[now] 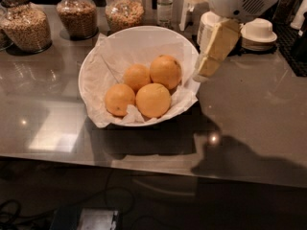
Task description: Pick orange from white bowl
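Grey polished counter fills most of the view, glossy, with light spots and a dark shadow of the arm on its near right part. White bowl sits left of centre on it, wide and round, lined with crumpled white paper that spills over the front rim. White arm housing enters from the top right, above the counter's back edge. From it the cream-coloured gripper slants down and to the left, its tip just at the bowl's right rim, beside the paper's edge; whether it touches the rim cannot be told, but it is open. It holds nothing visible. Three glass jars of grain or cereal stand along the back left, behind the bowl. Stacked cream dishes stand at the back right, partly hidden by the arm. Four oranges lie together in the bowl's bottom. The orange, slightly the largest, is at the back right of the cluster, a small dark speck on its upper right side; it is the fruit nearest the gripper, yet apart from it. The three smaller oranges lie touching it or one another: one in front, one to its left, one at the front left. A small clear bottle stands at the back, between jars and arm.
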